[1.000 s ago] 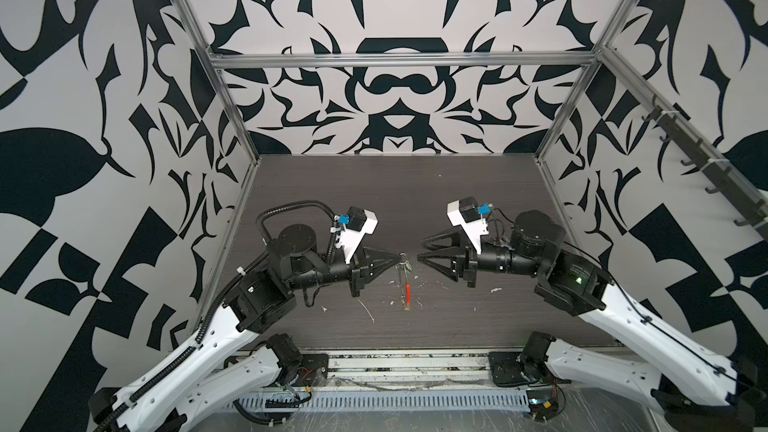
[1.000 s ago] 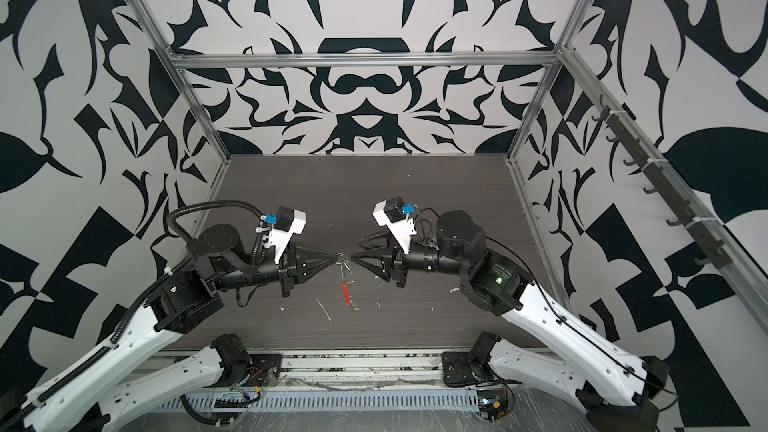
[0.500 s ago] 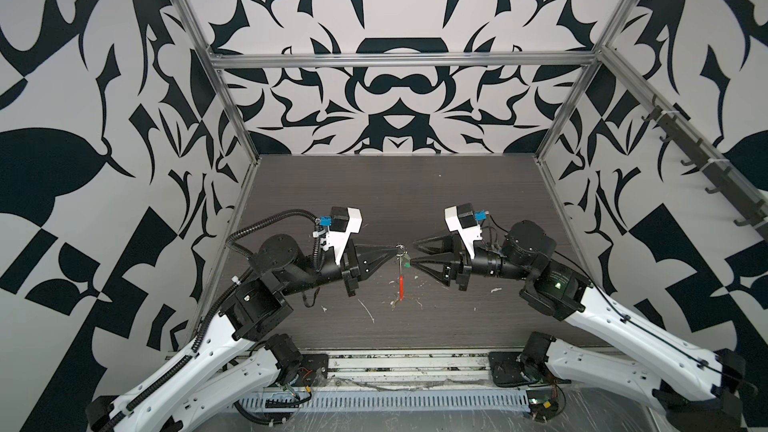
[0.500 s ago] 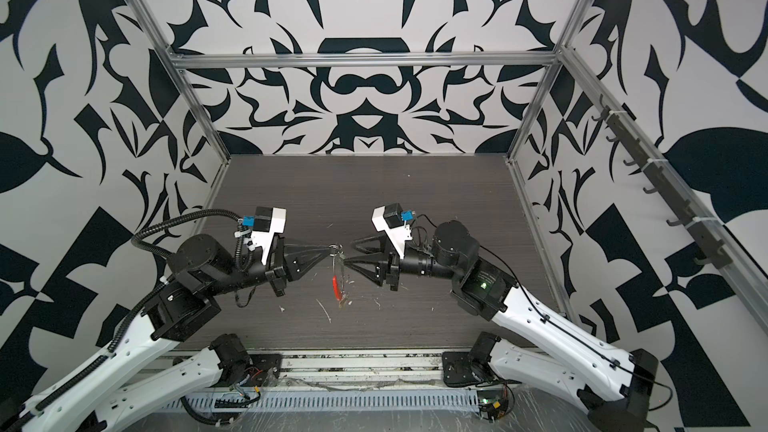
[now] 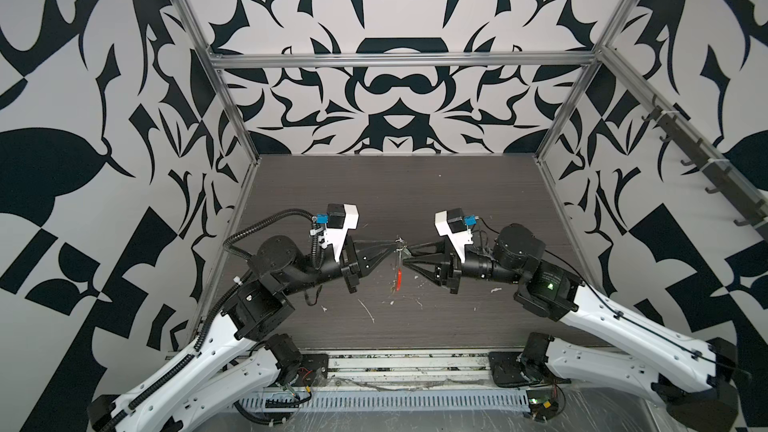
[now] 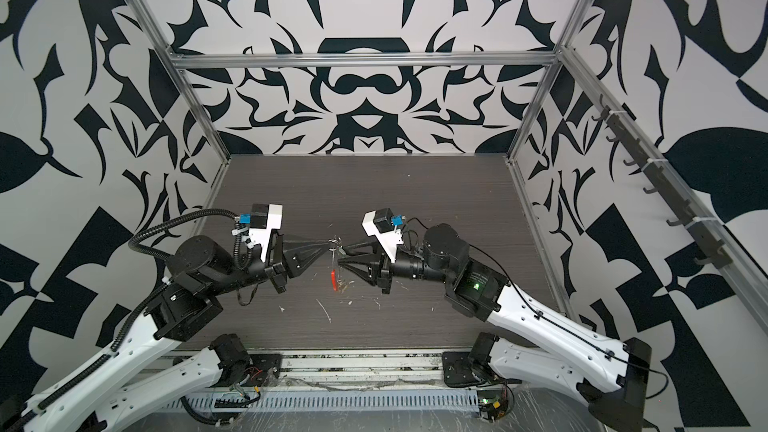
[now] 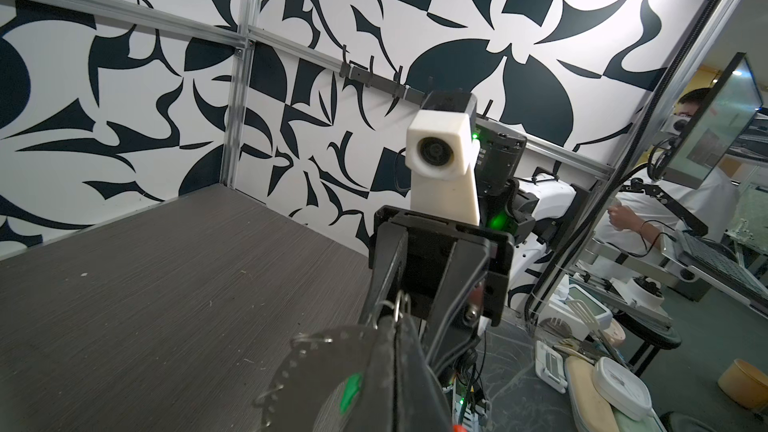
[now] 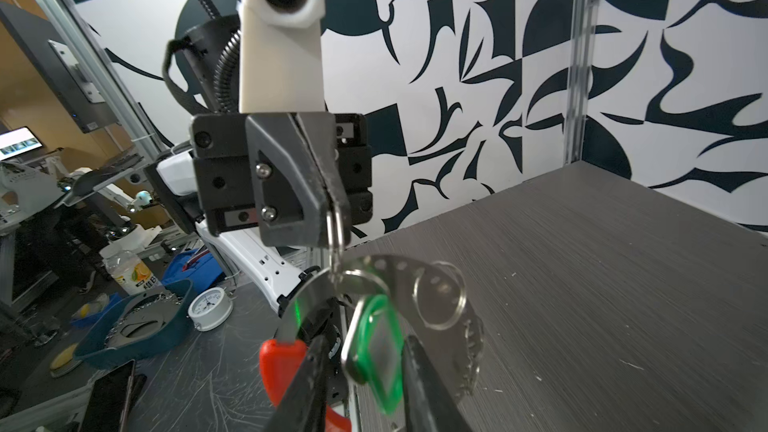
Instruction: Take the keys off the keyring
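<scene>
While the left pincer (image 8: 330,205) is clamped fully shut on a small split ring (image 8: 335,224), the keyring (image 8: 313,286) hangs from that ring in mid-air between the two arms, above the dark worktop (image 5: 415,201) and towards its front middle. Its flat grey band curves down on one side into the red sleeve (image 8: 282,361). A second split ring (image 8: 440,301) hangs on the band, and the green tag (image 8: 374,351) dangles beside it. The right pincer (image 5: 406,256) faces the left one tip to tip, its jaws partly open, with one finger on either side of the green tag. A narrow gap shows on one side; whether the other finger touches the tag I cannot tell.
</scene>
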